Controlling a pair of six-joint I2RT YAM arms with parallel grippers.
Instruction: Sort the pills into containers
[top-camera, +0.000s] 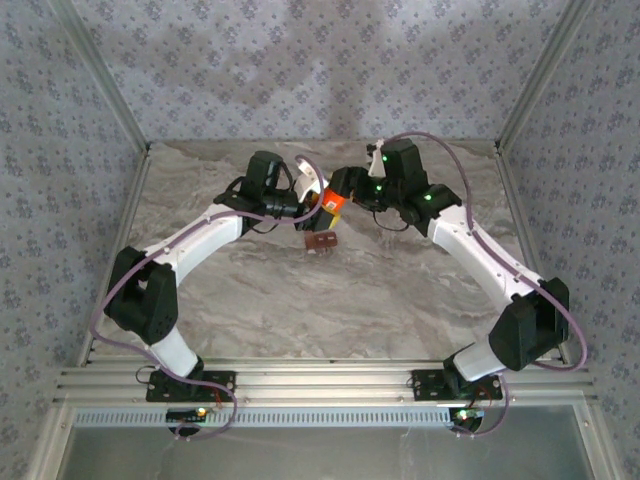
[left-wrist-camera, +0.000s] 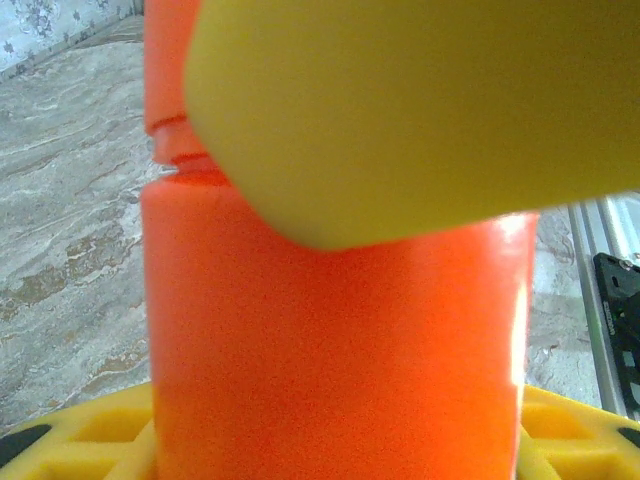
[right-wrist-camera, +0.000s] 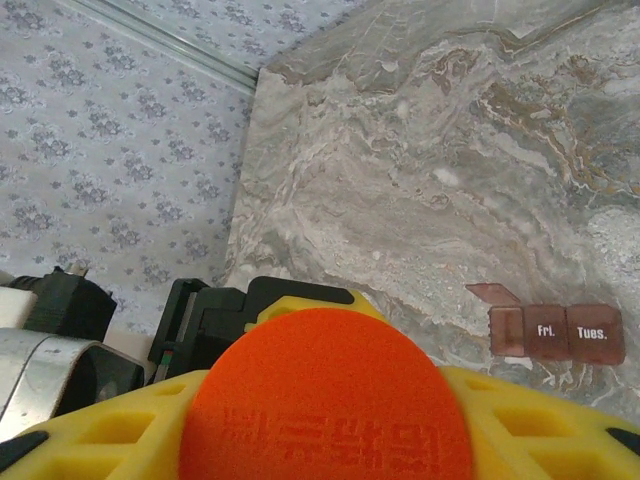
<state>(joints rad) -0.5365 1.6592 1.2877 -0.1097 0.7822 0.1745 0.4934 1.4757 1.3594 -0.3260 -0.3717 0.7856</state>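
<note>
Two grippers, one bottle | left gripper clamps orange bottle near pill organiser | right gripper flanks cap, grip unclear | step: uncapping | next: twist cap off

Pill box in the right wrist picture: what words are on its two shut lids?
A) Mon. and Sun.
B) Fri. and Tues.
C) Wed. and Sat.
B: the pill box lying on the marble table has "Fri." and "Tues." printed in white on its two shut lids.
</note>
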